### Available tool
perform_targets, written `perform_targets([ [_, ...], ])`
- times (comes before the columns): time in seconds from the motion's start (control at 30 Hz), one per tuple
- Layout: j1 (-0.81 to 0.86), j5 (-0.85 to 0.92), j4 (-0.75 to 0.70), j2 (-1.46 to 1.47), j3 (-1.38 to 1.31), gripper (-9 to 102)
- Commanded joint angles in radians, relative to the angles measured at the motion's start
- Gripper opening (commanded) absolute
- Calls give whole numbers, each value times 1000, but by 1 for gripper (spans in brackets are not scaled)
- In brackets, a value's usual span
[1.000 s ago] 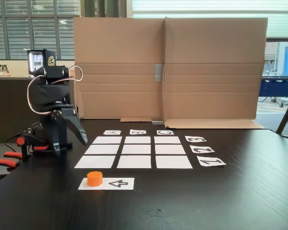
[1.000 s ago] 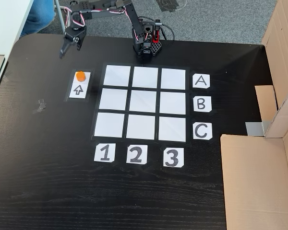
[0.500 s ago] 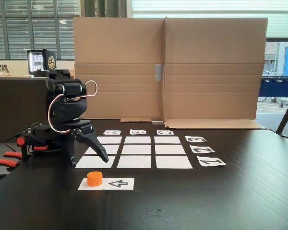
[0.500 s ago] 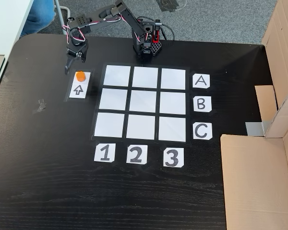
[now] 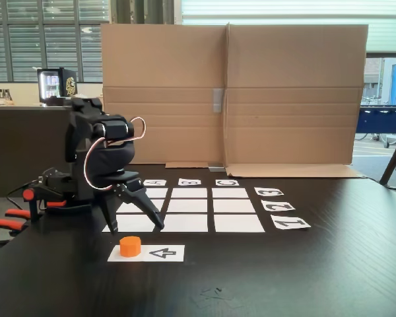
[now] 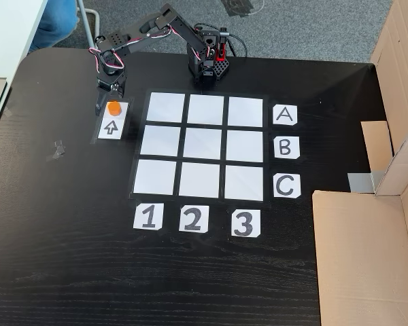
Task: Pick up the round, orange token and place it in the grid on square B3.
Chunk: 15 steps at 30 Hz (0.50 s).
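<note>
The token [image 5: 130,246] is seen as a short, flat-topped orange cylinder, and it is judged to be light, stiff and plastic-like, with smooth sides that may slip a little under hard fingers. It would best be taken across its round side wall, low down, with one finger on each side (its top offers no purchase). It is narrower than a grid rectangle, so only a modest opening should be needed.

The token stands on the end of a white card [image 6: 112,128] printed with a black arrow, on the dark counter [image 6: 68,224], just beside the grid [image 6: 204,145] on its column-1 side. The tool [image 5: 135,221] is held spread open, fingers pointing down, just behind the token in the low fixed view; in the high fixed view its tips [image 6: 106,100] lie at the token's [image 6: 113,107] far edge. Contact cannot be told.

Along one edge of the grid, cards reading A, B and C can be read; along another, 1, 2 and 3. Square B3 [image 6: 245,145] is taken to be the middle rectangle beside the B card [image 6: 286,147], well apart from the token. No brand can be read.
</note>
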<state>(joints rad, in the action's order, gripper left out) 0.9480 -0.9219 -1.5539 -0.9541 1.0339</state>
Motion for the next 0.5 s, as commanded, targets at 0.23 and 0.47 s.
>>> perform_targets([
  [0.23,-6,-12,9,64,-143,53],
  [0.47,-17,-12,11,87,-150,53],
])
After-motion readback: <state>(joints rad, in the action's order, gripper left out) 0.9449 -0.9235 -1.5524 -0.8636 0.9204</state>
